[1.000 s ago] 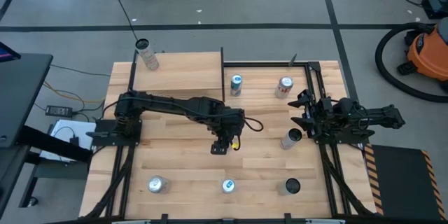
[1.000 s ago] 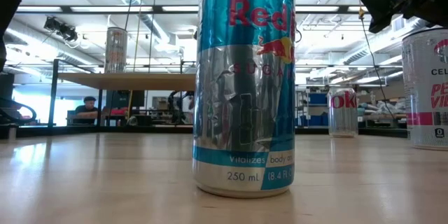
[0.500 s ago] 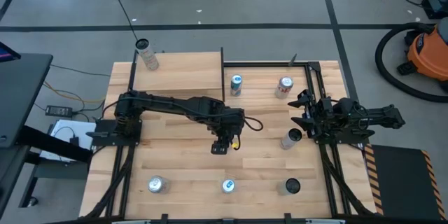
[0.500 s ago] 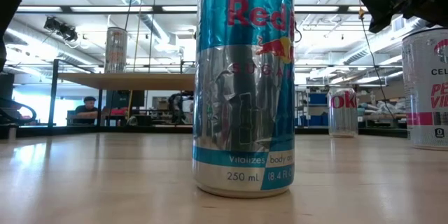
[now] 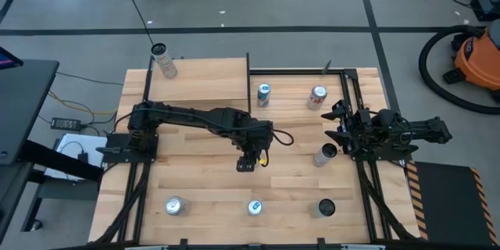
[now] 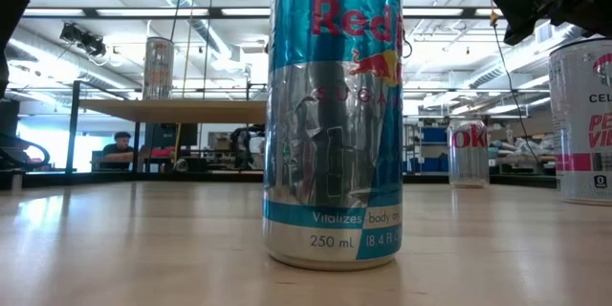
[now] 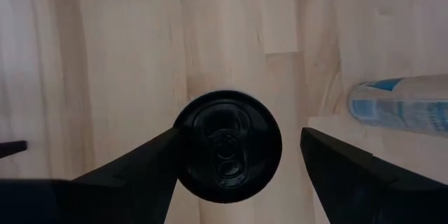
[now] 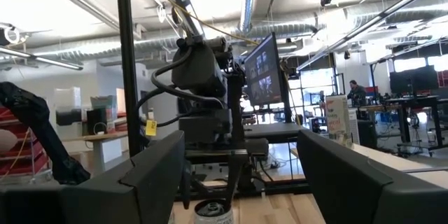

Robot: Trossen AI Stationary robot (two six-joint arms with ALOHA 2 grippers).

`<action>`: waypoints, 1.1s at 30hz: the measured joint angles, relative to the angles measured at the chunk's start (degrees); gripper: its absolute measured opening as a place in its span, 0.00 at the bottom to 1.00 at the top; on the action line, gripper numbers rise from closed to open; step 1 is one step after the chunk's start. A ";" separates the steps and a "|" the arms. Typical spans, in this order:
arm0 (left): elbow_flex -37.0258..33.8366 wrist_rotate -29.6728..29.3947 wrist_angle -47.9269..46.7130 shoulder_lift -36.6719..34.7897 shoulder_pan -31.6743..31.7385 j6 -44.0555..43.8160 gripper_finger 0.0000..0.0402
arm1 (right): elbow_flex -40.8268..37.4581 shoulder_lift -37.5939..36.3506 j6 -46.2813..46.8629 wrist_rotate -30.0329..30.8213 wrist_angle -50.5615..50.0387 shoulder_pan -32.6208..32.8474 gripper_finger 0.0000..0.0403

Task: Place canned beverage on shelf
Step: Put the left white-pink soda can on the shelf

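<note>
The left end effector [image 5: 247,162] hangs over the middle of the desk [image 5: 195,180], pointing straight down, its two fingers [image 7: 133,171] spread apart on either side of a black can [image 7: 227,155] without visibly pressing on it. The left wrist view shows this can: it stands upright, long axis vertical, its dark lid and pull tab facing the camera, while in the high view the arm hides it. The same wrist view catches a blue-and-silver can [image 7: 400,105] off to one side.

The right end effector [image 5: 337,127] waits at the desk's right edge, its fingers apart and holding nothing; a silver can [image 5: 325,154] stands just beside it.

The low view is filled by an upright blue-and-silver energy drink can [image 6: 333,115] near the desk's front edge. Beyond it, the raised shelf [image 6: 172,109] carries one silver-white can [image 6: 158,68] standing upright. The high view places the shelf [image 5: 199,80] at the desk's far left corner, well apart from the black can.
</note>
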 joint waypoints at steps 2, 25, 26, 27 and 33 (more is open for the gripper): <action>-0.03 -0.52 0.01 0.02 -0.22 0.64 0.75 | 0.00 0.00 0.00 -0.02 -0.02 -0.01 0.71; 1.22 -1.72 -1.83 0.22 -0.28 -0.71 0.75 | 0.00 0.00 0.00 -0.02 -0.04 -0.01 0.71; 1.22 -1.75 -1.83 0.22 -0.28 -0.69 0.75 | -0.01 0.00 0.01 -0.02 -0.04 -0.02 0.71; 1.22 -1.75 -1.83 0.22 -0.28 -0.66 0.75 | 0.00 0.00 0.00 -0.02 -0.04 0.00 0.71; 1.24 -2.69 -1.76 0.22 -0.28 -0.62 0.75 | 0.00 0.00 0.01 -0.02 -0.04 -0.01 0.71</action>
